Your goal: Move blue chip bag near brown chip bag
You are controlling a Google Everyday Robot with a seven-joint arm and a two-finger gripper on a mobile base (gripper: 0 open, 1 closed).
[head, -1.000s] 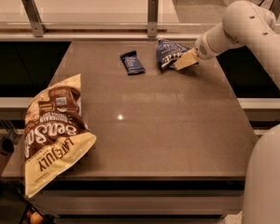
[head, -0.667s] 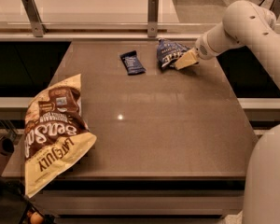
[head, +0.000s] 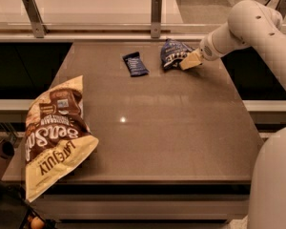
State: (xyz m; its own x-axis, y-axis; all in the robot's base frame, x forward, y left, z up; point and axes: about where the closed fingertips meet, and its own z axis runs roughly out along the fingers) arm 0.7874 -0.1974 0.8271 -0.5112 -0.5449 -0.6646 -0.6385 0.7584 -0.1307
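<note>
Presently, a crinkly dark navy-blue chip bag (head: 173, 52) with white lettering is seen lying at the far right of the brown-grey tabletop (head: 157, 128). The cream-coloured gripper (head: 190, 60) of the white robot arm (head: 238, 27) is set against the bag's right edge, though whether the bag is clasped by it cannot be told. A small narrow dark-blue bar wrapper (head: 135, 63) is laid just left of that bag, while the large puffy brown chip bag (head: 55, 135) with cream-yellow ends is found well apart at the near left corner, partly overhanging the table's edge.
</note>
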